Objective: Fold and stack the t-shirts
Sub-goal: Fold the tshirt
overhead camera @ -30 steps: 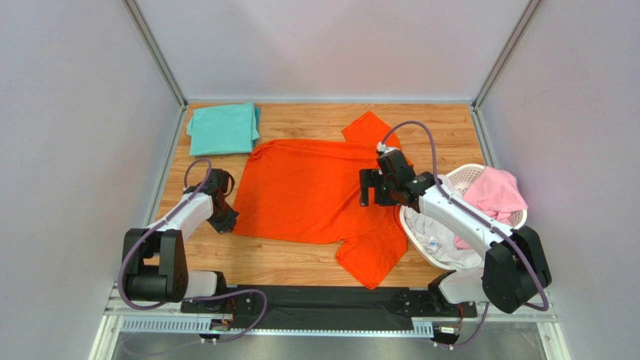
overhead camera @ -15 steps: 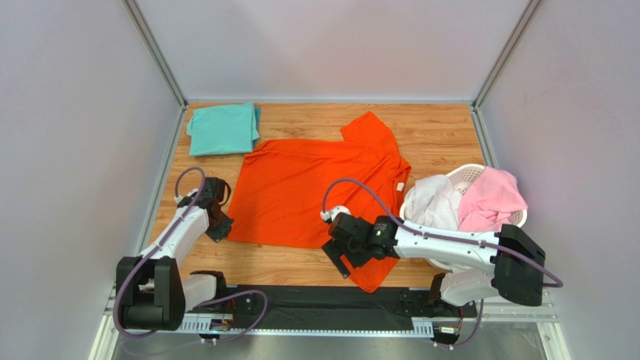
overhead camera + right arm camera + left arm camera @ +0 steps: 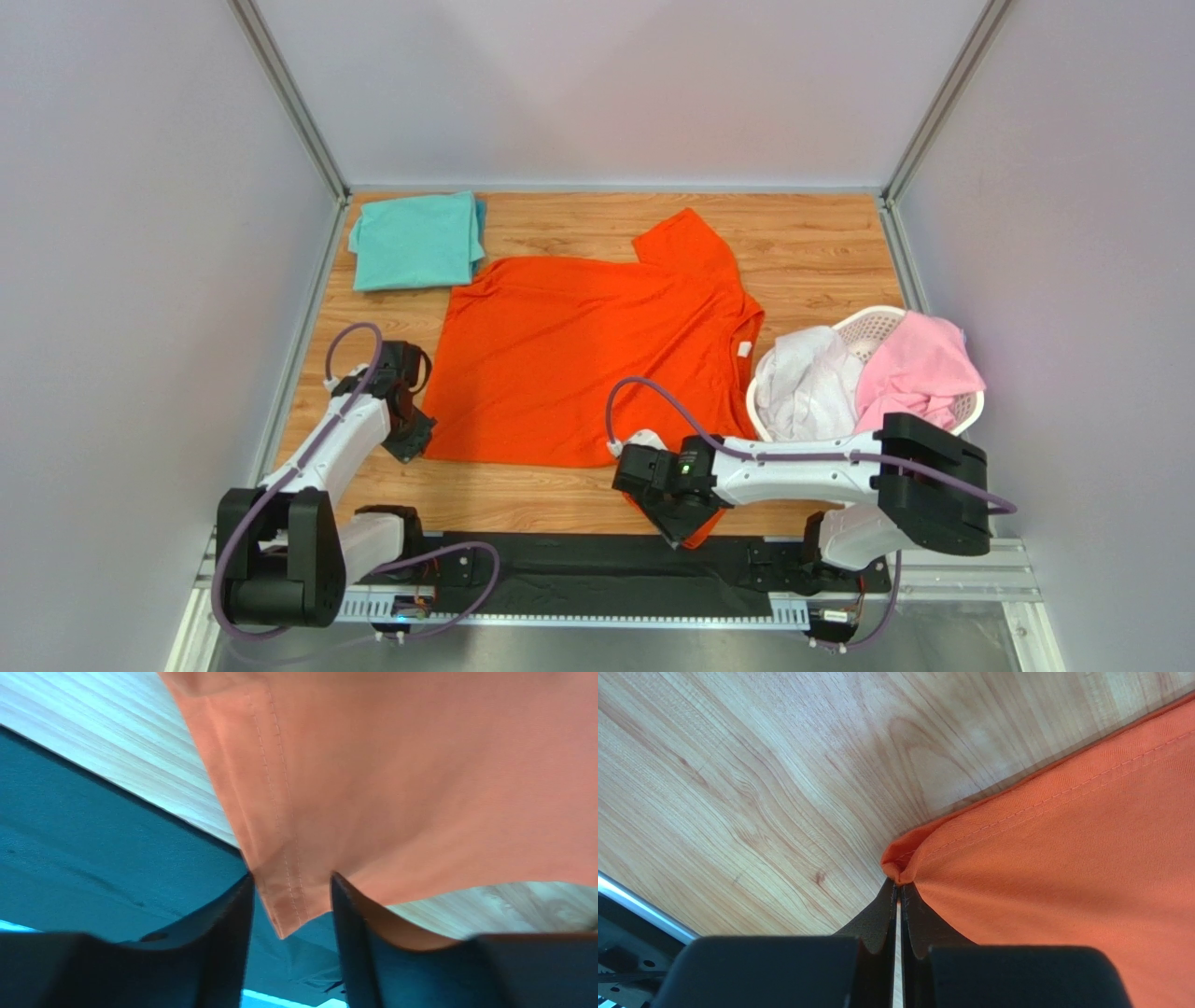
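The orange-red t-shirt (image 3: 589,357) lies spread on the wooden table, one sleeve at the back and one reaching the near edge. My left gripper (image 3: 410,424) is shut on its near-left hem corner (image 3: 899,871), the cloth bunched at the fingertips (image 3: 898,883). My right gripper (image 3: 680,515) is at the near sleeve. Its jaws stand apart, and the stitched sleeve corner (image 3: 284,903) hangs between them over the table's edge. A folded teal-green t-shirt (image 3: 414,241) rests at the back left. Pink (image 3: 919,361) and white (image 3: 807,385) t-shirts sit heaped in the basket.
The white perforated basket (image 3: 878,317) stands at the right edge of the table. A black strip (image 3: 561,560) and metal rail run along the near edge between the arm bases. Pale walls close in the table on three sides.
The right arm swung from the shirt's right shoulder down to the near sleeve, and its jaws narrowed around the sleeve corner. The left gripper kept its hold and drew the hem slightly left.
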Robot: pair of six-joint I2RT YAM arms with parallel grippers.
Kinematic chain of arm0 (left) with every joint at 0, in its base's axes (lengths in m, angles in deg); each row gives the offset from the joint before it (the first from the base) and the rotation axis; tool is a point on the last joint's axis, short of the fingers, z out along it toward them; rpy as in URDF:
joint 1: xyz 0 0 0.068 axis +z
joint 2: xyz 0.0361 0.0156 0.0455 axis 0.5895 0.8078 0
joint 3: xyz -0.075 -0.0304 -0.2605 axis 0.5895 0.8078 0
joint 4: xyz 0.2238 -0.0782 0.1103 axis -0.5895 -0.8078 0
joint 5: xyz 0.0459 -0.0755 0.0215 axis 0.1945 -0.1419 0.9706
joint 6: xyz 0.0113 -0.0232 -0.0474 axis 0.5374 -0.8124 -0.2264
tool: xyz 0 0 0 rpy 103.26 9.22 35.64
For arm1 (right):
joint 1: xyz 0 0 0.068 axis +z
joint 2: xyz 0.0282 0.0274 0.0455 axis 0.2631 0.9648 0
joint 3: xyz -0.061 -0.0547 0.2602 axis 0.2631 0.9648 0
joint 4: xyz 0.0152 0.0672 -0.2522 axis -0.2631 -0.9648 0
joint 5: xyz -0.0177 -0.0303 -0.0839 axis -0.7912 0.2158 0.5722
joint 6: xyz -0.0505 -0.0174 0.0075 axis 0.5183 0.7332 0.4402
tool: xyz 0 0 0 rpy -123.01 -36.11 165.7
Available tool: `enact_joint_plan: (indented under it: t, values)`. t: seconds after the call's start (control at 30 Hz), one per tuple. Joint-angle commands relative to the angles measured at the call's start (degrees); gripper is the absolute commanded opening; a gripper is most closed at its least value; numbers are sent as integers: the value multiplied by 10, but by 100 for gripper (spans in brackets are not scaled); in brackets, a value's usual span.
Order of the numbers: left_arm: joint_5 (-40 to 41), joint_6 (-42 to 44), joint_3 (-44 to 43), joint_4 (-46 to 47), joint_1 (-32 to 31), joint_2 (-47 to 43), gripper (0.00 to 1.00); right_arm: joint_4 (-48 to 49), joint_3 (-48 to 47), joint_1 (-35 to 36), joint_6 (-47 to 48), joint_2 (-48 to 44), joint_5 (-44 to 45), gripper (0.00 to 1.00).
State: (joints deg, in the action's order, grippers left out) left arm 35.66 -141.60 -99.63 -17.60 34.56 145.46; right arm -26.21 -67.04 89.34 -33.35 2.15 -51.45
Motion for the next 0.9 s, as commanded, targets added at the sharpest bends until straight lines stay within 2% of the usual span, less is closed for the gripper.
enact_joint_plan:
  t: [0.0,0.07,0.1,0.23,0.47,0.6,0.73,0.87]
  values:
    - [13,-10,4,-7,4,-13,0,14,10,3,-18,17,8,36]
    - [12,-11,4,-10,4,-14,0,12,13,3,-19,17,-1,25]
    - [12,-13,3,-12,4,-14,0,11,13,4,-18,15,-5,15]
    - [18,-22,3,-32,4,-33,0,-15,4,8,-17,-29,-30,1]
    - [53,-45,0,-88,5,-88,0,-40,-3,11,-2,-128,-133,0]
    - [57,-51,2,-114,5,-111,0,-93,-16,10,14,-145,-141,0]
    - [70,-69,0,-142,5,-120,0,-105,-25,9,25,-151,-152,0]
    - [43,-62,-3,-128,5,-128,0,-106,-48,-11,29,-153,-113,0]
